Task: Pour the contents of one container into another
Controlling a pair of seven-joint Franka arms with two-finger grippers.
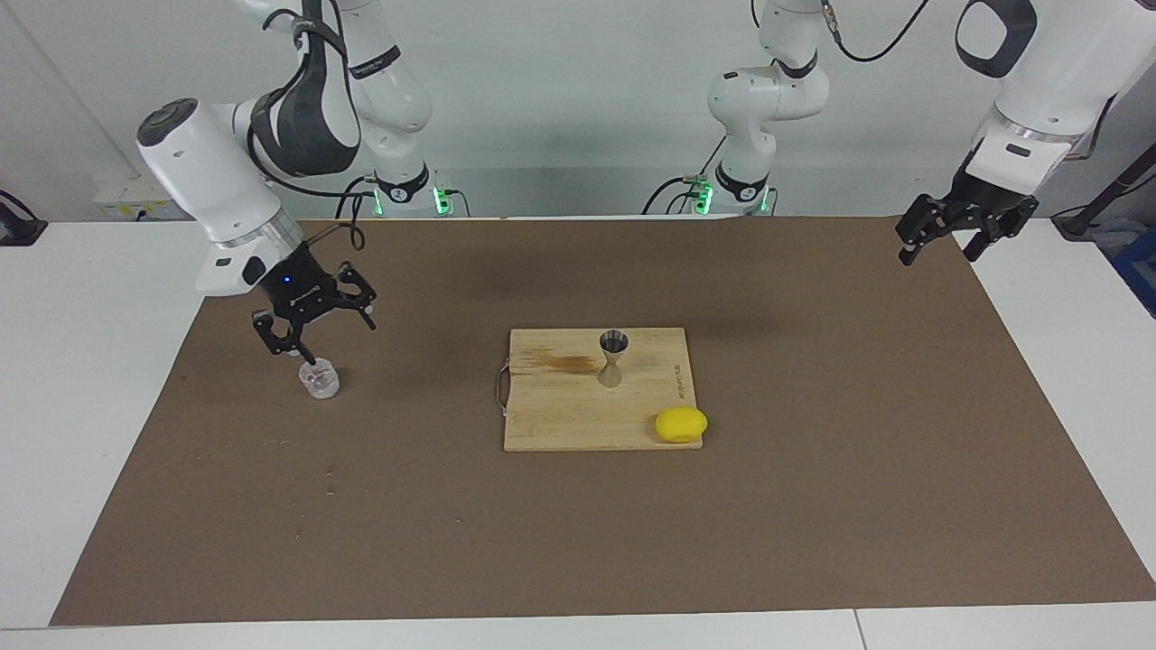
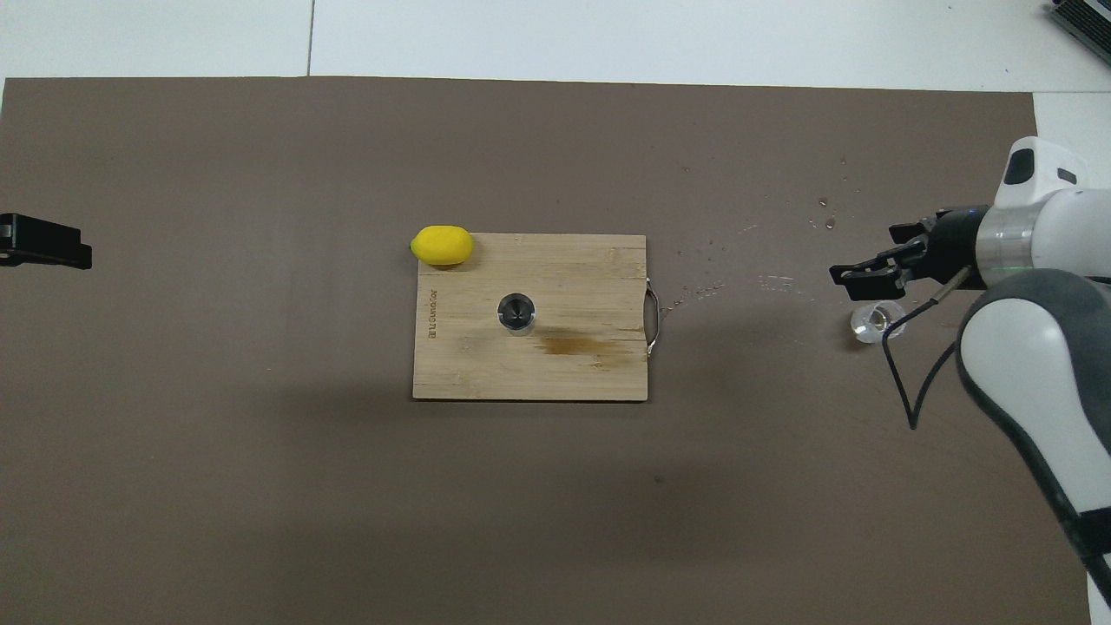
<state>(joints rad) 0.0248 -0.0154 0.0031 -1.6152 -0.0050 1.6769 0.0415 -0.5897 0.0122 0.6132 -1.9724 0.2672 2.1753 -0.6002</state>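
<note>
The right hand hangs released just above the upright glass cup, mouth up, at its end of the tabletop. The jigger stands vertical on the cutting board. The left hand waits, released.

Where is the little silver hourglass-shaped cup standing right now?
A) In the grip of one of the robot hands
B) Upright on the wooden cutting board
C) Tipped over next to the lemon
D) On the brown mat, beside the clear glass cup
B: the silver jigger stands upright on the wooden cutting board, apart from the lemon at the board's corner, while the clear glass cup sits on the brown mat toward the right arm's end.
</note>
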